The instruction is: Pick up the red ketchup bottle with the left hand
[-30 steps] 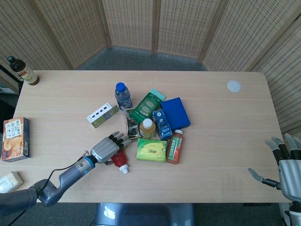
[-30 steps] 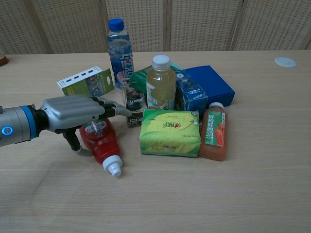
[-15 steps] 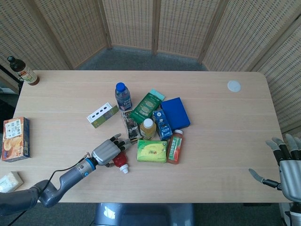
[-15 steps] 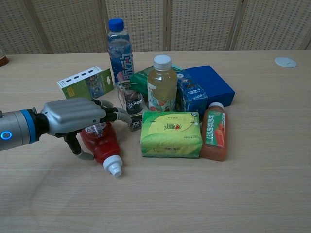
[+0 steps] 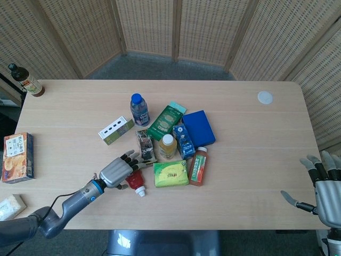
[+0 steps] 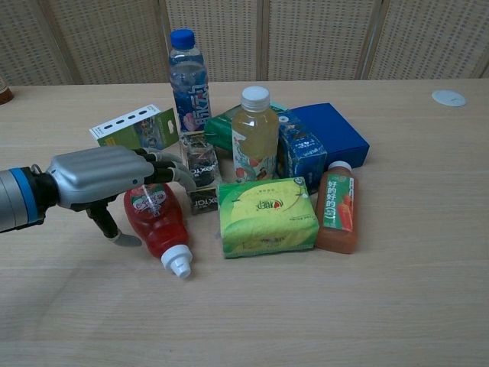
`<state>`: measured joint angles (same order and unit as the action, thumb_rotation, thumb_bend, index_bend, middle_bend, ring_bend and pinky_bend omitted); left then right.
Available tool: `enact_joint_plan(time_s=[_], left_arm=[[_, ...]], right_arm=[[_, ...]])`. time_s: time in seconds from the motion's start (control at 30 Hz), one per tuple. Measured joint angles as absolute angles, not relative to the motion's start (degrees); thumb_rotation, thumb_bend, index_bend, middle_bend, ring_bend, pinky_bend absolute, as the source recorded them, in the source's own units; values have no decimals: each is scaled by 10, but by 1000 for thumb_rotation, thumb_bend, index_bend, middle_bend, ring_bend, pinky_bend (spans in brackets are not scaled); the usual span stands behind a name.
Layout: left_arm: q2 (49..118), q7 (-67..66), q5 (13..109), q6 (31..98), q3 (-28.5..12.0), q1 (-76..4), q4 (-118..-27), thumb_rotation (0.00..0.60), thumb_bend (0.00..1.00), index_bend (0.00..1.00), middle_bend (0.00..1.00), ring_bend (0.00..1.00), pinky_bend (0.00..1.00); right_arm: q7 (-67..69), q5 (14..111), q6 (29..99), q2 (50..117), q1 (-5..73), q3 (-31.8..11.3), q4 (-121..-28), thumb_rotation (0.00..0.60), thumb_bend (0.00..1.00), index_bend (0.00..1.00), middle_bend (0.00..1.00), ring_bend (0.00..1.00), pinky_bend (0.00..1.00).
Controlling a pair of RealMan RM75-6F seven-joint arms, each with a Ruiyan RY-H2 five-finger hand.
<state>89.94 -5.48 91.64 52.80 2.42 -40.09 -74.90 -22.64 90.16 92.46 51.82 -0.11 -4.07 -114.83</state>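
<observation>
Chest view shows the fingers (image 6: 164,170) of the left hand (image 6: 103,177) spread and reaching over the base of the red ketchup bottle (image 6: 157,225), with the thumb down on the table (image 6: 244,321) just left of it; the hand arches over the bottle without closing on it, and whether the fingertips touch its label I cannot tell. That bottle lies on its side, white cap toward the table's near edge, just left of the green tissue pack (image 6: 267,216). Behind the fingertips sits a small dark snack packet (image 6: 200,164), with a white and green box (image 6: 135,127) to the left. Farther back stand a water bottle (image 6: 188,86) and a yellow juice bottle (image 6: 254,136), beside a blue box (image 6: 328,134). An orange juice bottle (image 6: 335,208) lies right of the tissue pack. From the head view, the right hand (image 5: 324,186) hangs off the table's right corner, fingers wide apart and holding nothing.
</observation>
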Motion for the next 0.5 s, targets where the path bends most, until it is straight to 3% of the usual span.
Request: enact_joint_plan(time_s=[0.5], left_arm=[[871, -56, 920, 542, 42, -391, -778, 600, 224, 178, 206, 106, 0]], right_arm=[[-229, 899, 923, 520, -2, -42, -1149, 271, 170, 214, 219, 56, 0]])
